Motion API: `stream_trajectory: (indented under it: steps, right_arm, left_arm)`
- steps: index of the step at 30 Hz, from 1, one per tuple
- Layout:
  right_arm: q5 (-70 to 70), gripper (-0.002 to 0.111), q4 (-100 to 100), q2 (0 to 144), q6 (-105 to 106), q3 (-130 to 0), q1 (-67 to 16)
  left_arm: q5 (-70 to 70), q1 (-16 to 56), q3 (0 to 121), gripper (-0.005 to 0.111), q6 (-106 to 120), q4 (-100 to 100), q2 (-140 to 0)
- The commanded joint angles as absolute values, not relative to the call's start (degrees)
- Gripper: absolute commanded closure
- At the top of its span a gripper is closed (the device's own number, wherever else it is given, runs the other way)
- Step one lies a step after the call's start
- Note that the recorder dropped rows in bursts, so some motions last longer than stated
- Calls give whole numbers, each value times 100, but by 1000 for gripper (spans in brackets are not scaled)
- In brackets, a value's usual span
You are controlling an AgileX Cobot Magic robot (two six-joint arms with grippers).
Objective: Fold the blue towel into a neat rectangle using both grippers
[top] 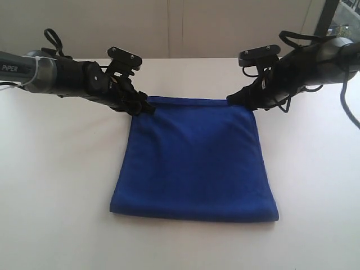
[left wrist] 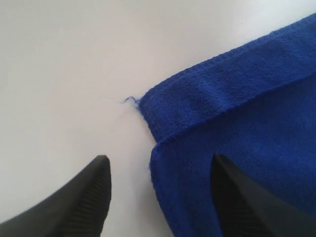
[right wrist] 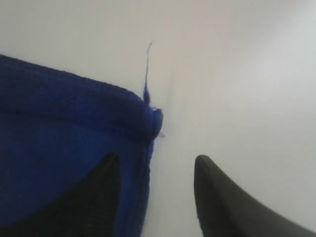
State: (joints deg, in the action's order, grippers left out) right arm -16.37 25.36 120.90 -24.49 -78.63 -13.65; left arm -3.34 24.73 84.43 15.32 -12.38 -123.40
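Nearest us lies the folded edge of the blue towel [top: 194,163], doubled flat on the white table [top: 56,185]. We see the left gripper [top: 140,107] and right gripper [top: 236,100] at its far corners, jaws spread, holding nothing. We judge it light, limp and grippy; pinch both layers at the corners.

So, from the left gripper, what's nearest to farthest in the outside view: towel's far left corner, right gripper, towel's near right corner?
1. Towel's far left corner, beside the left gripper.
2. Right gripper, across at the far right.
3. Towel's near right corner, diagonally opposite, toward the camera.
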Motion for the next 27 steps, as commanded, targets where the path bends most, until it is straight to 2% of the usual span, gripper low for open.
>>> stream_trajectory:
  steps: [1,3,6,9,13,16,23,27]
  right_arm:
    - [-2033,64,2577,11803,-2470,-7875,-1297]
    - [-2222,66,2577,11659,-2470,-7875,-1297]
    - [-2604,75,2554,11406,-2433,-7864,-1297]
    - [-3016,89,2554,11095,-2420,-7771,-1297]
    - [-3262,108,2498,10599,-2121,-7368,-1334]
    - [-3257,108,2425,10178,-2095,-6897,-1383]
    - [-3169,108,1850,9213,-2016,-5867,-1527]
    - [-3193,108,1558,8734,-1758,-5435,-1718]
  left_arm:
    - [-87,2445,8471,43,1513,-1258,-12066]
    - [103,2445,8471,44,1512,-1258,-11928]
    - [569,2445,8471,48,1512,-1258,-11728]
    - [1080,2445,8471,58,1512,-1248,-11490]
    - [1802,2419,8471,85,1512,-1248,-11208]
    - [2410,2404,8471,106,1512,-1248,-11014]
    - [3560,2404,8443,107,1101,-1259,-10583]
    - [3654,2404,7861,107,865,-1272,-10148]
